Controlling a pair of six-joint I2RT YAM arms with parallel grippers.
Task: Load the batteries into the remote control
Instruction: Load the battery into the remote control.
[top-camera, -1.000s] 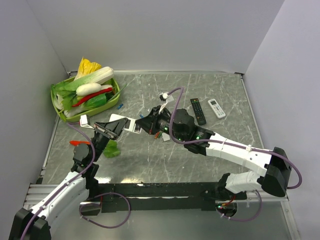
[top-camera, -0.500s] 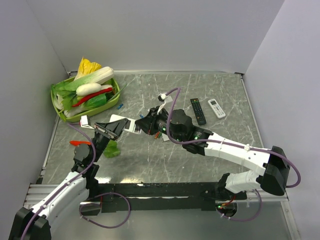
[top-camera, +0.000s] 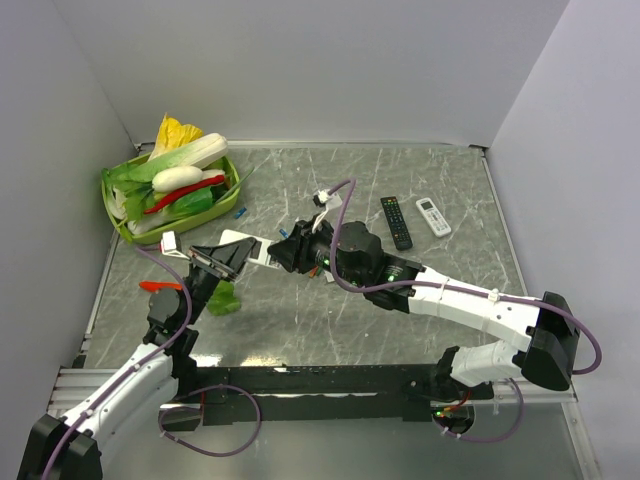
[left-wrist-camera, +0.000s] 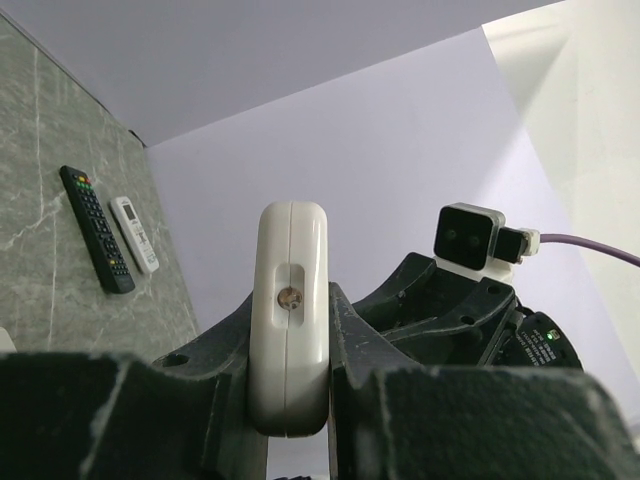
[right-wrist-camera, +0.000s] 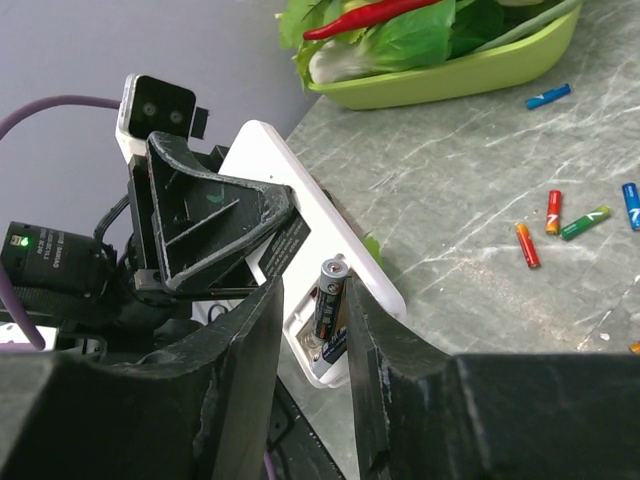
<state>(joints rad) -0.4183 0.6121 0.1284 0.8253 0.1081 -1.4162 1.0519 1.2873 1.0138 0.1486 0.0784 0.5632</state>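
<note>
remote control (right-wrist-camera: 330, 215): raised off the counter (right-wrist-camera: 470, 180), white back turned to my right wrist camera, bay open.
left end effector (left-wrist-camera: 288, 360): clenched on the remote control's two flat faces, keeping it up.
right end effector (right-wrist-camera: 312, 300): at the remote control's open bay, opening to let go of one cell as far as I can judge.
released battery (right-wrist-camera: 328, 290): lower end down in the bay, upper end standing out of it; tilted, not seated.
bay: a blue shape low in it, beside the released battery, may be a cell already in; I cannot tell.
loose batteries (right-wrist-camera: 553, 212): five I can count, lying on the counter well apart from the remote control.
progress: early to middle, by my read. The first cell is only part way in.
left to do: press it flat, fetch whatever the bay lacks, then close up. I see no cover.
</note>
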